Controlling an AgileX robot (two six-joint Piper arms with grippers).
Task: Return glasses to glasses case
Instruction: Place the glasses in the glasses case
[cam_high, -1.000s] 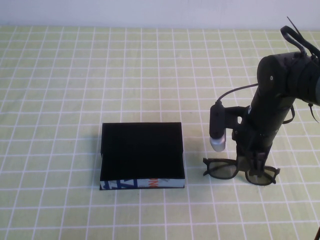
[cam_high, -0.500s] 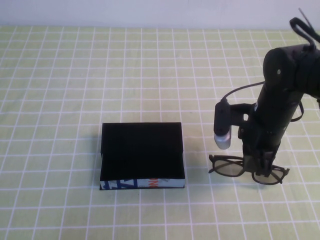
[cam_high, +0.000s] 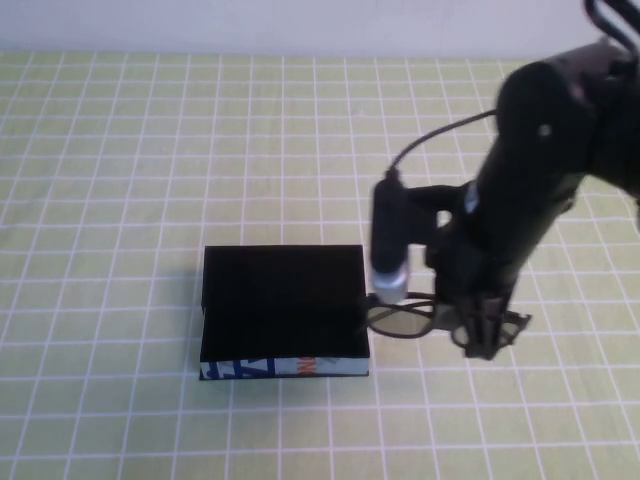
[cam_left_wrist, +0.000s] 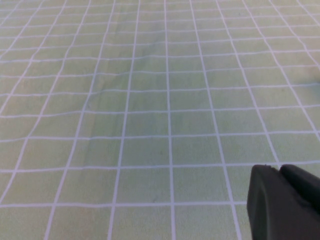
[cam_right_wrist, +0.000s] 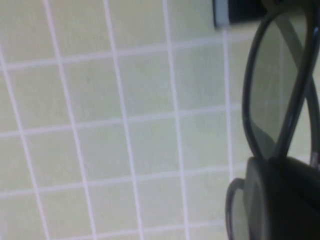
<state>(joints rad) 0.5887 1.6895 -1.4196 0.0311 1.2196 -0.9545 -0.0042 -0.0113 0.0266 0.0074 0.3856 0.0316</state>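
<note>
Over checked cloth (cam_high: 150, 150), right gripper's (cam_high: 487, 338) fingers pinch the glasses (cam_high: 405, 318).

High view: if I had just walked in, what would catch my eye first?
The right arm's pincer, right of centre on the checked green tablecloth, is shut on a pair of black glasses, carried just beside the case. That black glasses case lies near the table's middle, with a blue, white and orange front. The left pincer shows only in its own wrist view, above bare cloth.
</note>
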